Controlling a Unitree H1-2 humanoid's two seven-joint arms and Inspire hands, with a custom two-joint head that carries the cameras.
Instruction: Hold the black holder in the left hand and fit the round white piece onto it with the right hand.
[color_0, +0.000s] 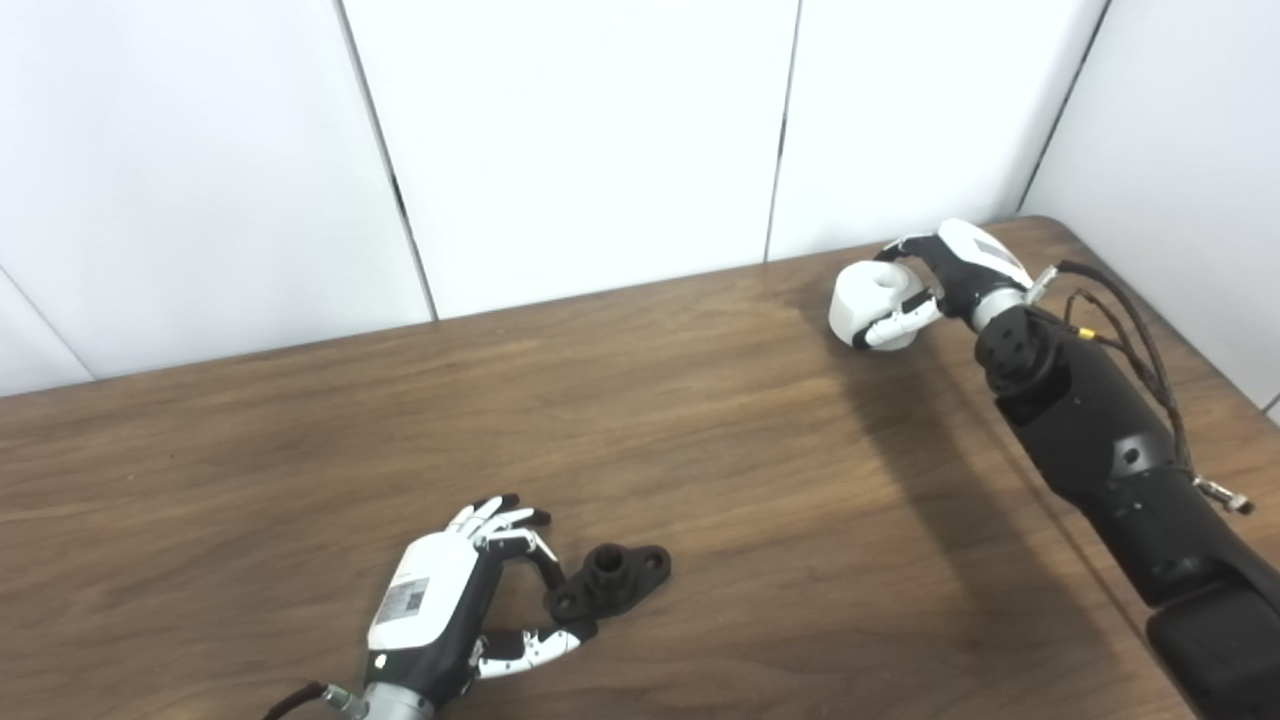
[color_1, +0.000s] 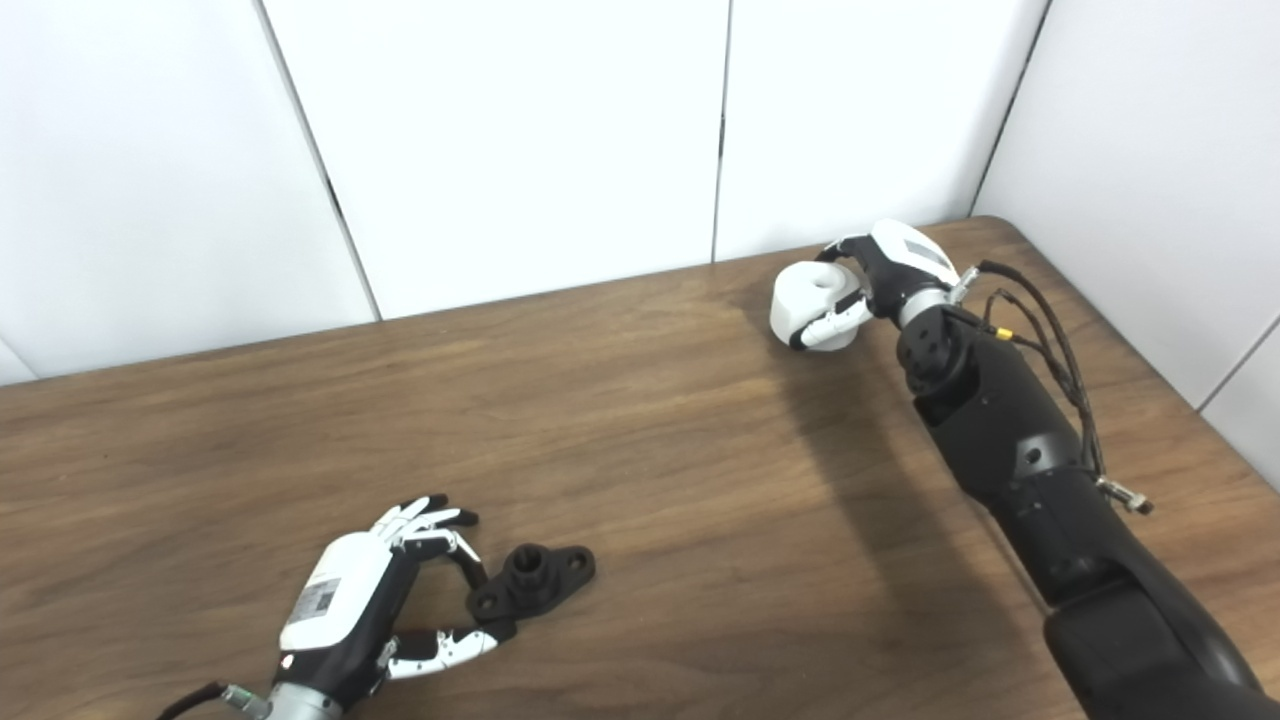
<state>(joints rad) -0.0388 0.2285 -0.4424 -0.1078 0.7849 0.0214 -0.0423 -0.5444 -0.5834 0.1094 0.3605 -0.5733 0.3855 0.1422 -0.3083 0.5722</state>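
Left hand (color_0: 450, 600) open at 7 o'clock, fingertips touching black flanged holder (color_0: 610, 578) flat on worktop (color_0: 700, 430); could skid away. Right hand (color_0: 950, 275) grips round white piece (color_0: 872, 300) at 2 o'clock; slip risk.

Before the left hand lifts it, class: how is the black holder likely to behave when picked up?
The black holder looks moulded and rigid, so probably stiff. Its flat, holed flanges lie on the table, so it should rest steady rather than roll. The left hand touches only one end, so it may pivot.
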